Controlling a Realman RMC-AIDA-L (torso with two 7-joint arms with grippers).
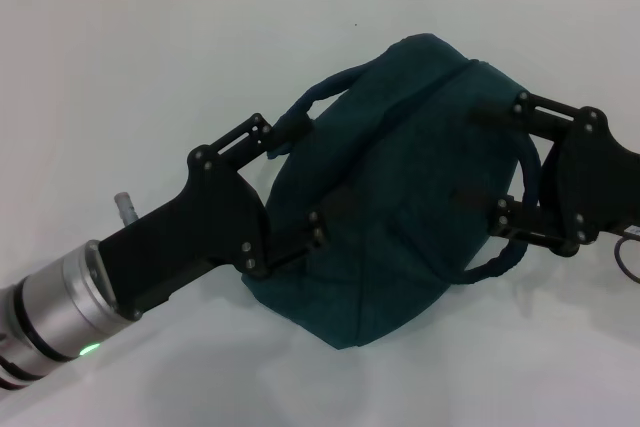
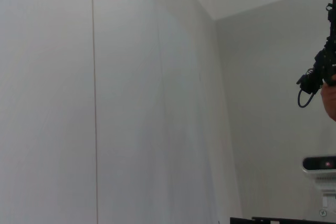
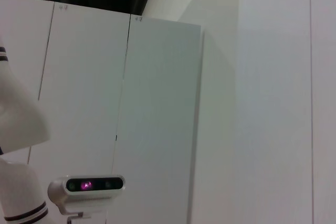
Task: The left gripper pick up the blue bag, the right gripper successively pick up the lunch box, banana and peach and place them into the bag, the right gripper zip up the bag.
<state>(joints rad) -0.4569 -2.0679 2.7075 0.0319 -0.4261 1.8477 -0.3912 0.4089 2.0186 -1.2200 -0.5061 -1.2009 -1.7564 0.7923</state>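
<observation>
Bag: the blue bag is seen lying on the white desk, near the middle and toward the far edge; its top seam appears closed, and no food is seen outside it.
Handles: one rope-like handle is arched on the side toward the left edge of the desk, and the other handle is looped out on the side toward the right edge.
Left claw: the left claw is brought in from the near left corner of the desk on a silver wrist with a green light lit; its fingers are spread, the upper one hovering above the bag by the handle and the lower one above the bag's side, so it is released and nothing is pinched.
Right claw: the right claw is reached in from the right edge of the desk; its two fingers are held apart above the bag's right side, one near the top seam and one lower by the looped handle; it is released.
Wrist views: walls and cabinet panels are shown, with a small camera and robot arm parts in each one.
</observation>
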